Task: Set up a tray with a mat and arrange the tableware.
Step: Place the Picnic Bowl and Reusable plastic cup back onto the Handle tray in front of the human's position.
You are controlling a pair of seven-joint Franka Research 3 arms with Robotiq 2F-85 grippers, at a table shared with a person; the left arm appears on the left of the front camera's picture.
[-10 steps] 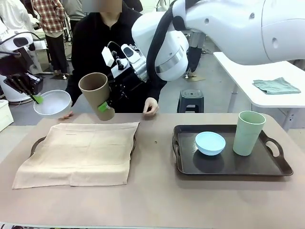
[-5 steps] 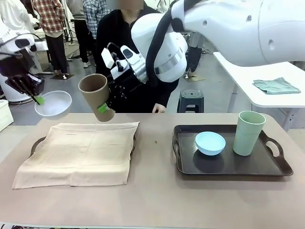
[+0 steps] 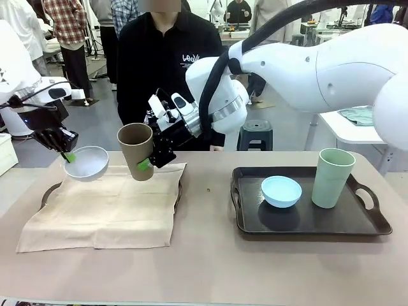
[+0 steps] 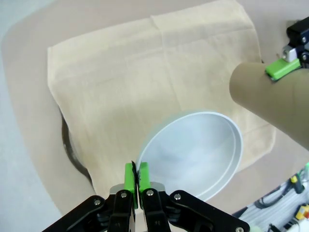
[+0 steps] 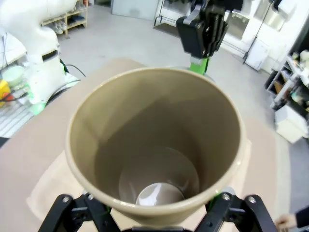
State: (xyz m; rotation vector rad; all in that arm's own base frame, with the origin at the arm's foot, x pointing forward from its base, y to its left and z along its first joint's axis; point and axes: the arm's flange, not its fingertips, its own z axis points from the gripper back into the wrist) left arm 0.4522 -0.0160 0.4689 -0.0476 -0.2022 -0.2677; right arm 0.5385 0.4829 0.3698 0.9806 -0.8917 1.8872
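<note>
Above the mat (image 3: pixel 108 204), at eleven o'clock, the left gripper (image 3: pixel 65 155) pinches the white bowl (image 3: pixel 87 163) by its rim; at one o'clock the right gripper (image 3: pixel 146 164) clamps the tilted tan-brown cup (image 3: pixel 136 148).

The mat (image 3: pixel 102 204) is beige woven cloth, matt and creased along its folds. Above its far edge, the brown cup (image 3: pixel 136 150) I hold looks like matt plastic, with a bright shine deep inside. The white bowl (image 3: pixel 86 162) over the mat's far left corner is smooth and softly glossy. Right of the mat, the dark tray (image 3: pixel 306 224) is glossy under the smooth blue bowl (image 3: pixel 281 190) and green cup (image 3: pixel 332 177). The table (image 3: pixel 210 268) is matt.
</note>
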